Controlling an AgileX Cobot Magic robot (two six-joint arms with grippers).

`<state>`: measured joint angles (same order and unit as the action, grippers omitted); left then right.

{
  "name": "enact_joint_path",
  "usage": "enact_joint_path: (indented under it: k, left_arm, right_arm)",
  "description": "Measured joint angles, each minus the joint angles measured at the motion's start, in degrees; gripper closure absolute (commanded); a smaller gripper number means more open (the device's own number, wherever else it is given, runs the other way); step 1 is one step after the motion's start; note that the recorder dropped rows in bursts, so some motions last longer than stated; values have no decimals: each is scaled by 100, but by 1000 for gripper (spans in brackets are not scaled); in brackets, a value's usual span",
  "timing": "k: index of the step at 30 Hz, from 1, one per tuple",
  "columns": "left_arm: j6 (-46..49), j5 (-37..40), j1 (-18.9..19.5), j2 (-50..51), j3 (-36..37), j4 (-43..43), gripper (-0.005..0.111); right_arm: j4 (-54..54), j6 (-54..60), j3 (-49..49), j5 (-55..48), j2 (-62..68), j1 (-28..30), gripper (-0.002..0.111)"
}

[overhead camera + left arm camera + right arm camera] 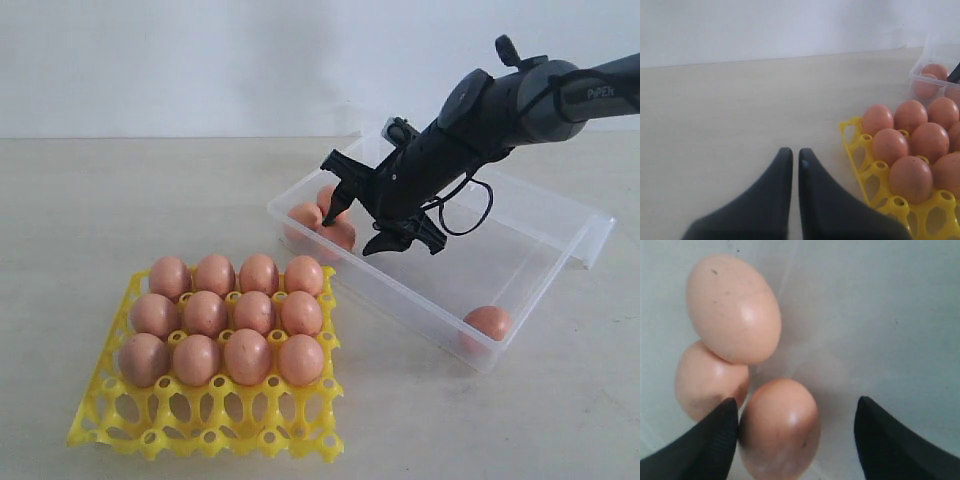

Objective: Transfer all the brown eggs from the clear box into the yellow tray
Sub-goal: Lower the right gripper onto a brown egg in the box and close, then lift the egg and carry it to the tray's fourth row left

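Right claw is wide apart over an egg hugging one finger, so closing may shove it into the neighbour egg or clip that instead.

The right arm is built as a dark grey tube with rounded joint housings, and white lettering is printed on the link farthest from the claw. A thin black cable is looped just behind the right claw. Its fingers are matte black, curved and tapered. The left claw is fitted with the same smooth black fingers.
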<state>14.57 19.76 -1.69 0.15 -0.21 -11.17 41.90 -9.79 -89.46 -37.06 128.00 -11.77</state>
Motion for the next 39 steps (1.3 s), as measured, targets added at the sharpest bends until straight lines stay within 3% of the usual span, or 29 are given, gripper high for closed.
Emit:
enact_joint_path:
  k: [9,15,19,23,27,35,39]
  left_arm:
    - [0,0,0,0,0,0,103]
    - [0,0,0,0,0,0,103]
    - [0,0,0,0,0,0,103]
    - [0,0,0,0,0,0,103]
    - [0,0,0,0,0,0,103]
    - [0,0,0,0,0,0,103]
    - [0,0,0,0,0,0,103]
  right_arm:
    - [163,2,0,269,36,-59,50]
    - [174,145,-10,-78,36,-84,50]
    - [58,154,-10,-112,36,-84,71]
    - [44,140,-10,-112,49,-84,83]
    - [44,140,-10,-112,49,-84,108]
    - [-134,364,-10,-84,-29,-84,108]
    - [-1121,427,-10,210,-426,-162,108]
